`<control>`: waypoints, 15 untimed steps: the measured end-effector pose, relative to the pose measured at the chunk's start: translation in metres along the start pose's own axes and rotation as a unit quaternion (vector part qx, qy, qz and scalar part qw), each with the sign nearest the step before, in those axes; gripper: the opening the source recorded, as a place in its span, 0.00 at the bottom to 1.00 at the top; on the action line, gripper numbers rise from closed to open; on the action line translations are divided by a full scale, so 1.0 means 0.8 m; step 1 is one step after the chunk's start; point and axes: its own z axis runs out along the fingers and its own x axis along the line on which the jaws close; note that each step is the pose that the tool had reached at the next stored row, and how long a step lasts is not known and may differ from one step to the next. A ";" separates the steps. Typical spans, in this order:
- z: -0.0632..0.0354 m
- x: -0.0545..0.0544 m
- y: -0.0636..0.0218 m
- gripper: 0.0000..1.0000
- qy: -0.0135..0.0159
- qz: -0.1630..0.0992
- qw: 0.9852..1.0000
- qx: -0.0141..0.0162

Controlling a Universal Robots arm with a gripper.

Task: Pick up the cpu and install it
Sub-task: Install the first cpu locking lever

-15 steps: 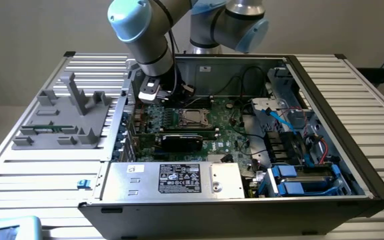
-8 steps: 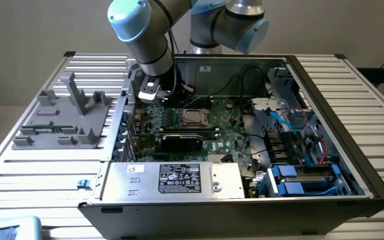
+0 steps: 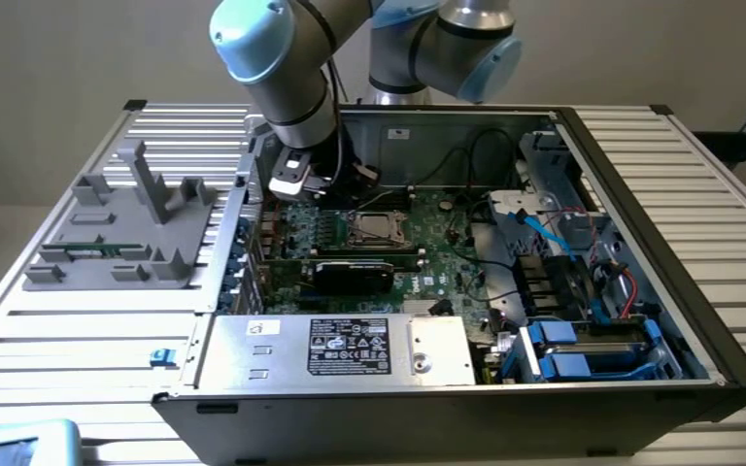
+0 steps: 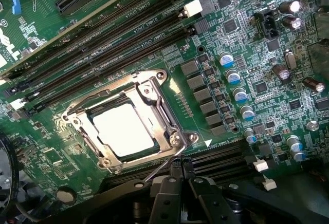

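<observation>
Hovering: gripper (image 4: 180, 182), fingers pressed together, empty, just beside lever (image 4: 160, 166) at socket (image 4: 149, 94) corner. cpu (image 4: 123, 130) lies in socket, mid-board (image 4: 177, 88). Risk: fingers slip off lever, gouge board; lever springs, cpu shifts.

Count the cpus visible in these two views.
1. The cpu lies in the metal socket frame on the green board, close to the gripper. Any other could be hidden.

Green motherboard (image 4: 241, 44), black memory slots (image 4: 118, 39), a pale silvery cpu (image 4: 123, 130) in its shiny steel frame (image 4: 154, 93). Grey arm (image 3: 288, 87) with light-blue caps; black claw (image 4: 182, 178); ribbed pale-grey tabletop (image 3: 75, 330).
</observation>
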 end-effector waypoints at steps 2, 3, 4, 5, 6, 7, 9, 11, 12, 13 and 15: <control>0.001 0.001 0.000 0.11 0.001 0.003 1.000 0.000; 0.001 0.002 -0.001 0.11 0.002 0.004 1.000 0.000; 0.001 0.002 -0.001 0.11 0.002 0.006 1.000 0.000; 0.001 0.003 -0.001 0.11 0.002 0.007 1.000 0.001; 0.002 0.003 -0.001 0.11 0.003 0.009 1.000 0.001; 0.002 0.003 -0.001 0.11 0.003 0.010 1.000 0.001; 0.002 0.003 -0.001 0.11 0.004 0.013 1.000 0.002; 0.002 0.003 -0.001 0.11 0.004 0.016 1.000 0.004; 0.002 0.003 -0.001 0.11 0.004 0.017 1.000 0.004; 0.002 0.003 -0.001 0.11 0.004 0.019 1.000 0.004; 0.002 0.003 -0.001 0.11 0.005 0.021 1.000 0.004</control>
